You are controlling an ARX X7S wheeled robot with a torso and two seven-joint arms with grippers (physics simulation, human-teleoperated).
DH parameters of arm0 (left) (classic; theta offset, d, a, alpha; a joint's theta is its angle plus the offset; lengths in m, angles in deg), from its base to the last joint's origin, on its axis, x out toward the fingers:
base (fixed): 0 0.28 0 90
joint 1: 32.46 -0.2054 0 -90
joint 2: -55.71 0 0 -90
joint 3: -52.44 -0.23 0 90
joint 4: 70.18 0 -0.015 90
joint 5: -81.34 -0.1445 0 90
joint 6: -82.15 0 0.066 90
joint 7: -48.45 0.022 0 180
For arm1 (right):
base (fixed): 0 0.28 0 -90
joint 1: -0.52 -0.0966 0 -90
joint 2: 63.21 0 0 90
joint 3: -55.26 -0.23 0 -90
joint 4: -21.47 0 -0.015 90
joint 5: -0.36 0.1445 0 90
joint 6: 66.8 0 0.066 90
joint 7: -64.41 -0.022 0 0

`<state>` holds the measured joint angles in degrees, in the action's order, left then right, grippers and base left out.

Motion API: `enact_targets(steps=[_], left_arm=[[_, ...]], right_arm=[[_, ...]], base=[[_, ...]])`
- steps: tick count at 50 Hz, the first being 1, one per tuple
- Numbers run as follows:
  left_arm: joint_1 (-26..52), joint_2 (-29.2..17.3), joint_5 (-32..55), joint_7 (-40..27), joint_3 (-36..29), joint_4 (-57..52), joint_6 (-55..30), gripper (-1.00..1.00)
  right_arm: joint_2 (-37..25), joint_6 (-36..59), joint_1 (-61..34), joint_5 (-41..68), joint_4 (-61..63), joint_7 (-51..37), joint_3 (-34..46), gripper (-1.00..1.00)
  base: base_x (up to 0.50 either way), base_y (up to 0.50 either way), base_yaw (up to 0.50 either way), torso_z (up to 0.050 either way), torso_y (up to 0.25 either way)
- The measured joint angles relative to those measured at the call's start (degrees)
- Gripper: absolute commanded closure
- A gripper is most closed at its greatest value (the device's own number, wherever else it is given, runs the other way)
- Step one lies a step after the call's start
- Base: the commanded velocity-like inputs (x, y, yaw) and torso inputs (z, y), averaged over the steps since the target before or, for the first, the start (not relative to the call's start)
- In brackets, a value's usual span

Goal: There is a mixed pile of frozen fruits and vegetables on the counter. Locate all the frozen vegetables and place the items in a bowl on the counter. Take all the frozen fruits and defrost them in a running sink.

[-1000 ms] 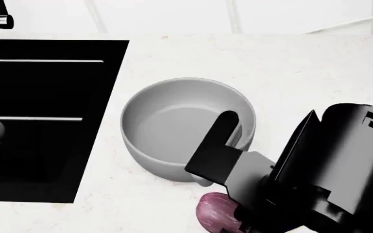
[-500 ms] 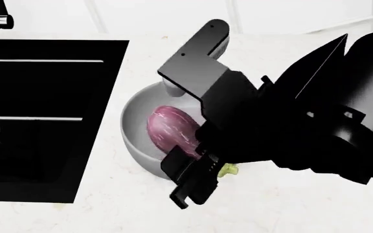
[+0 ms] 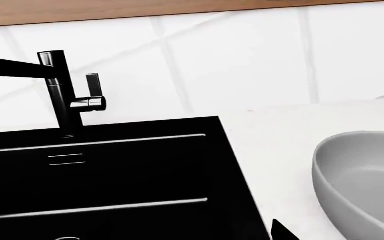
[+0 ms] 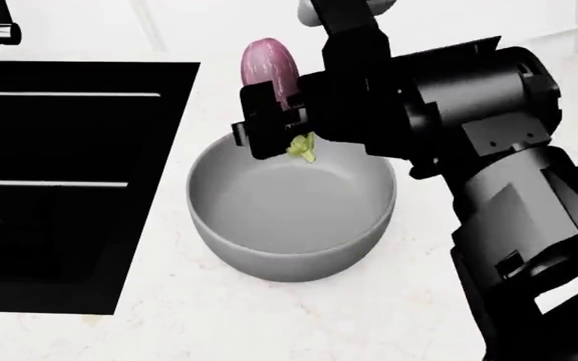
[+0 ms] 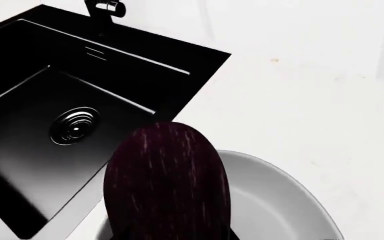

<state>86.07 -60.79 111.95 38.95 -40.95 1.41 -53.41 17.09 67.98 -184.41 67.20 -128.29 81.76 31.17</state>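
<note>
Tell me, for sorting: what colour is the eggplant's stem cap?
Pale yellow-green, on the eggplant held in the right claw; head view shows it best.

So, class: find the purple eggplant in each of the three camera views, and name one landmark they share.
Head view: the eggplant is held in the right gripper above the far rim of the bowl.
Right wrist view: the eggplant fills the near centre, over the bowl.
Left wrist view: not in it; the sink and the bowl show.
Shared landmark: the black sink, also and.
</note>
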Motion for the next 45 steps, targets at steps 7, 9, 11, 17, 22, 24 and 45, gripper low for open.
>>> enact_targets(steps=[7,9,11,17,22,24,45], left_arm=[[-0.40,0.16,-0.26,-0.02,-0.12,0.67,0.69,-1.00],[-0.53,0.16,-0.32,0.03,-0.12,0.92,0.94,-1.00],[-0.66,0.16,-0.36,0.06,-0.10,1.09,1.12,-1.00],[-0.96,0.18,-0.41,0.05,-0.13,1.35,1.46,-1.00],[-1.26,0.01,-0.31,0.20,0.01,1.50,1.72,-1.00],[-1.36,-0.03,-0.29,0.22,0.04,1.53,1.79,-1.00],[-1.57,0.19,-0.19,-0.07,-0.28,1.67,2.11,-1.00]], right_arm=[[3.26,-2.10,1.94,-3.94,-7.76,1.93,-3.25,1.00],[3.76,-2.19,2.38,-5.24,-9.16,2.17,-4.53,1.00],[4.20,-2.20,2.78,-6.59,-10.31,2.39,-5.93,1.00],[5.33,-1.86,4.10,-11.23,-12.65,3.13,-10.73,1.00],[6.19,-1.08,5.26,-16.04,-13.77,4.13,-15.10,1.00],[6.50,-0.70,5.63,-18.12,-14.09,4.58,-16.87,1.00],[8.77,1.65,7.19,-39.32,-15.14,8.03,-34.80,-1.00]], base=[[0.00,0.00,0.00,0.000,0.000],[0.00,0.00,0.00,0.000,0.000],[0.00,0.00,0.00,0.000,0.000],[0.00,0.00,0.00,0.000,0.000],[0.00,0.00,0.00,0.000,0.000],[0.00,0.00,0.00,0.000,0.000],[0.00,0.00,0.00,0.000,0.000]])
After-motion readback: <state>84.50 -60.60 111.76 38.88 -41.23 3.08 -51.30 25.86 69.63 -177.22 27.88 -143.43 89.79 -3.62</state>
